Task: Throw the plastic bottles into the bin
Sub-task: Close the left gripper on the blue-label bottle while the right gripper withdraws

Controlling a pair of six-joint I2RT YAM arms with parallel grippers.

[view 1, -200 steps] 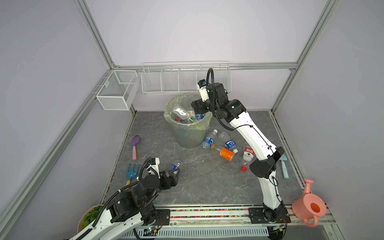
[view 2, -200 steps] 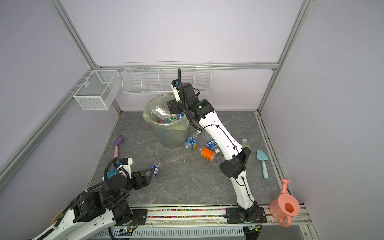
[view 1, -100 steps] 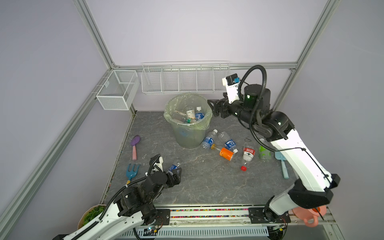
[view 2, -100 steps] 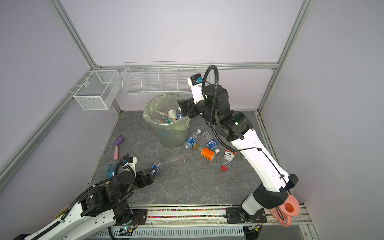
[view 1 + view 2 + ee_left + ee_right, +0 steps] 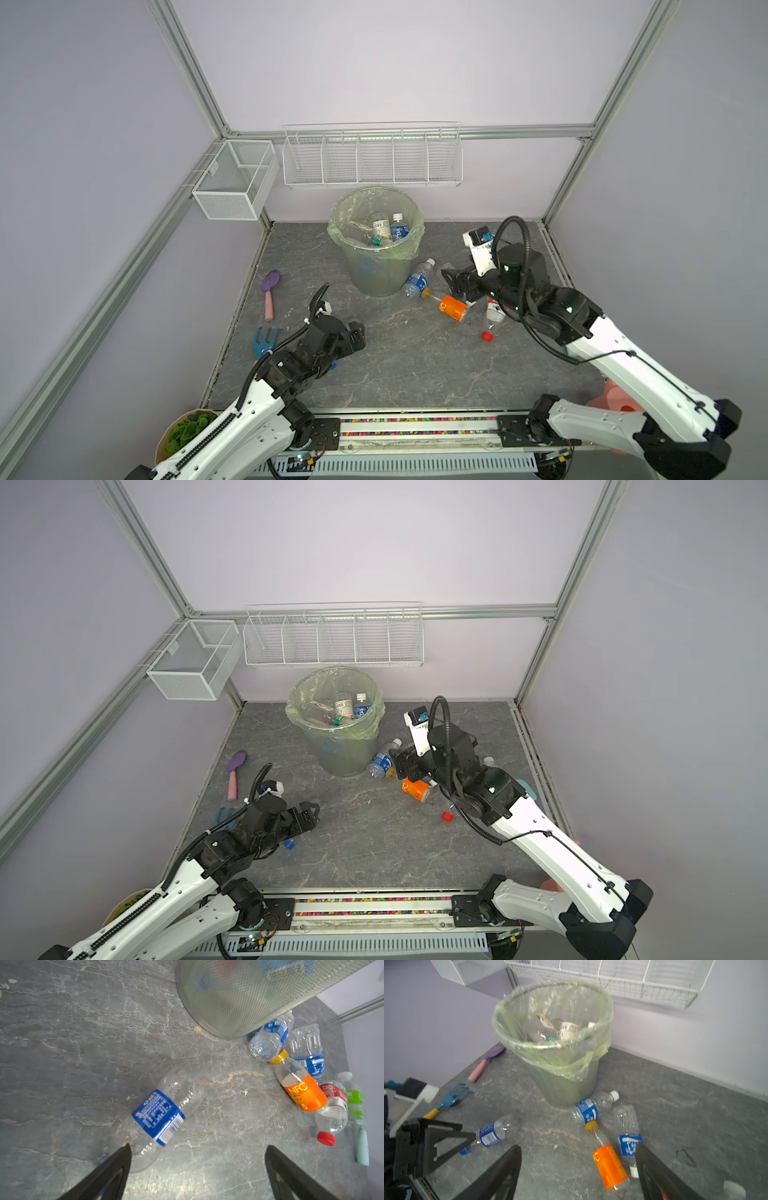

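1. Top views, both: bin (image 5: 374,274) (image 5: 340,754) upright at the back of the grey table (image 5: 415,365), green liner folded over its rim, several plastic bottles (image 5: 384,227) already inside.
2. Front left of the table: left gripper (image 5: 358,332) low, jaws spread wide, nothing pinched.
3. Left wrist view: blue-label bottle (image 5: 158,1115) flat on the table, well apart from the bin, neck end at one black fingertip (image 5: 122,1157); touching or not, impossible to tell.
4. Just right of the bin: right gripper (image 5: 453,284) above a cluster of fallen bottles, jaws likewise spread, empty.
5. Right wrist view: orange-label bottle (image 5: 609,1165) lying below the gap between the two fingers, yellow cap against a second blue-label bottle (image 5: 588,1112) resting at the bin's foot.
6. Same view: third blue-label bottle (image 5: 628,1136) beside the orange-label one, partly hidden behind one finger.
7. Left wrist view: red-label bottle (image 5: 332,1105) partly behind the orange-label bottle, red cap (image 5: 325,1138) at its mouth end, green-label bottle (image 5: 353,1103) just beyond.
8. Left edge of the table: purple scoop (image 5: 270,293) with pink handle, blue hand rake (image 5: 264,340) nearer the front; white wire baskets (image 5: 374,158) on the walls above.
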